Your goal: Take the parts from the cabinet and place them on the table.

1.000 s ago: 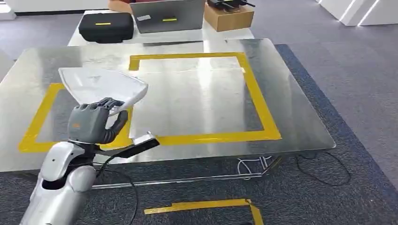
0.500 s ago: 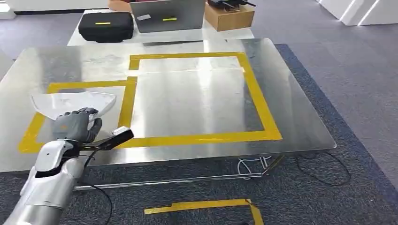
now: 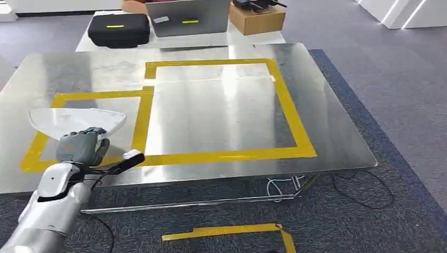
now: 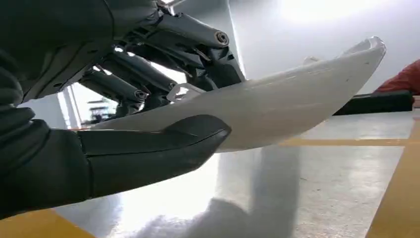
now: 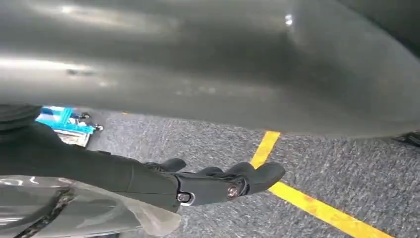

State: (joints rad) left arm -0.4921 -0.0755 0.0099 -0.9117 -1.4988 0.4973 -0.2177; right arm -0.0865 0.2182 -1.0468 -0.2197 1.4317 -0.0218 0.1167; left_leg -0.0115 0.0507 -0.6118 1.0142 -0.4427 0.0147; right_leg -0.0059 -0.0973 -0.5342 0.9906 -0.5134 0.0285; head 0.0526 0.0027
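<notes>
My left hand (image 3: 81, 146) grips a white, curved plastic part (image 3: 76, 120) by its near edge. The part hangs just above the metal table (image 3: 221, 116), over the left yellow-taped rectangle (image 3: 139, 118). In the left wrist view the thumb (image 4: 148, 148) lies under the white part (image 4: 277, 104) and the dark fingers (image 4: 163, 34) press on its top; its shadow falls on the table below. My right hand (image 5: 198, 183) hangs low over grey carpet with its fingers stretched out beside a pale glossy thing (image 5: 89, 210); I cannot tell whether it holds that thing.
A larger yellow-taped rectangle (image 3: 287, 100) marks the table's middle and right. Behind stands a second table with a black case (image 3: 119, 29), a grey case (image 3: 188, 17) and a cardboard box (image 3: 257, 18). Cables (image 3: 284, 185) and yellow tape (image 3: 226, 231) lie on the carpet.
My left hand has carried the white part to the left and lower, from the table's middle-left to just over the left taped rectangle. In the last half second it moved only slightly.
</notes>
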